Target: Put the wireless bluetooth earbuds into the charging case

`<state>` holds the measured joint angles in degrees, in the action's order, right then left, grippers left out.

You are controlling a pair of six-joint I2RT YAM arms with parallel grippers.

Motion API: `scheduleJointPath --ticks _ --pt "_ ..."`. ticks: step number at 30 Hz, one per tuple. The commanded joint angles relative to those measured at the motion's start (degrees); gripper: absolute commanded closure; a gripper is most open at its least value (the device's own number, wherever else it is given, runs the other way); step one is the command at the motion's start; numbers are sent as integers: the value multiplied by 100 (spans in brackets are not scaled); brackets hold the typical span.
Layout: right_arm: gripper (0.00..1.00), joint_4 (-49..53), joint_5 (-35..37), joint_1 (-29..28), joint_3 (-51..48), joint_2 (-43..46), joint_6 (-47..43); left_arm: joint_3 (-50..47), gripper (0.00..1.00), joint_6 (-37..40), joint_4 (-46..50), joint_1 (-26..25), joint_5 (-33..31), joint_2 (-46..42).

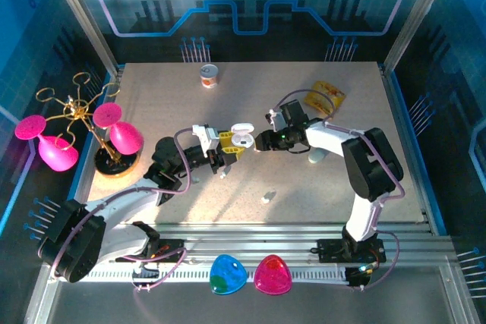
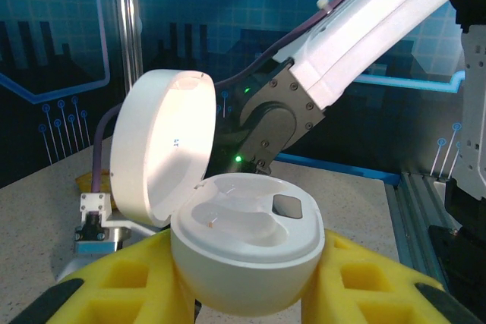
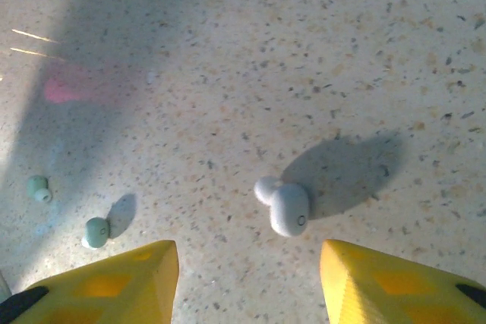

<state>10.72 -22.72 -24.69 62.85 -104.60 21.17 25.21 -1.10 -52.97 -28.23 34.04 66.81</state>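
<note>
left gripper: clamps the open charging case, lid tilted up | right gripper: jaws apart, holds nothing, hovers over table | earbud: lies loose on table, just ahead of right fingertips

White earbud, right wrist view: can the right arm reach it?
Likely yes. The right gripper is open and the white earbud lies uncovered on the table ahead, between its fingers.
</note>
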Motion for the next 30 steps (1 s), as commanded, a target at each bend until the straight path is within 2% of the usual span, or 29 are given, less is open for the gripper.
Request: scheduleJointPath --ticks 1,6,16,30 --pt "51 183 359 -45 135 129 -148 61 74 59 -186 37 -3 61" --pt "52 508 767 -149 675 -349 -183 65 74 58 -206 37 -37 -4" --pt "51 484 136 -210 1162 -1072 -157 15 74 98 -72 39 -39 -109" --pt "55 136 -238 -364 -65 -133 -8 59 74 110 -80 37 -19 -89"
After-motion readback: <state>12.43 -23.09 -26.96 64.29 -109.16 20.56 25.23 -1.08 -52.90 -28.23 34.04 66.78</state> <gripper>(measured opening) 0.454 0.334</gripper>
